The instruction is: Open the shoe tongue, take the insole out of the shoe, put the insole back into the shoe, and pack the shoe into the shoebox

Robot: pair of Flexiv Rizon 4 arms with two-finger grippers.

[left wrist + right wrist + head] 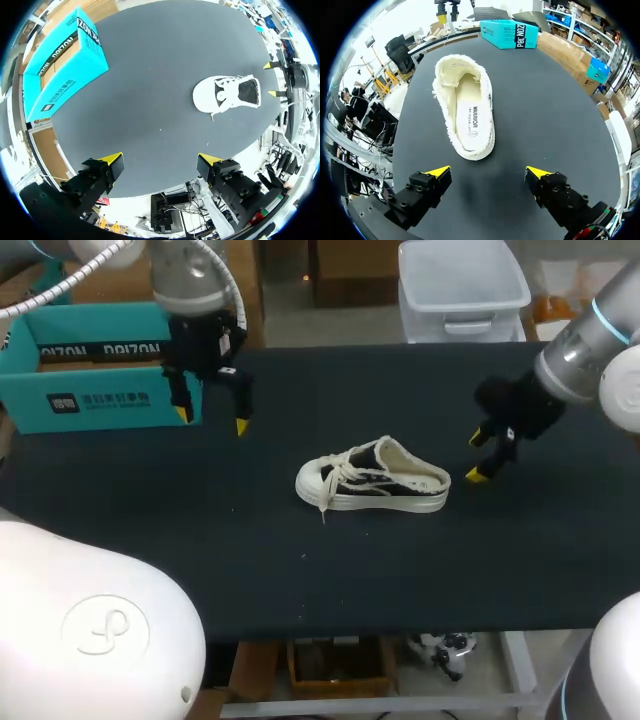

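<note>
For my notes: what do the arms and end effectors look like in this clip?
The left arm is silver-grey with a white ribbed hose running along it; the right arm is silver-grey and white with a light-blue ring. The left end effector and right end effector are black blocks, each with two black fingers tipped bright yellow.

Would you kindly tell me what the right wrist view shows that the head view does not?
The right wrist view looks more fully down into the shoe at the insole lying flat inside. Of the two, only the head view shows the laces and toe cap. Both show the shoe, the teal shoebox and the black table.
</note>
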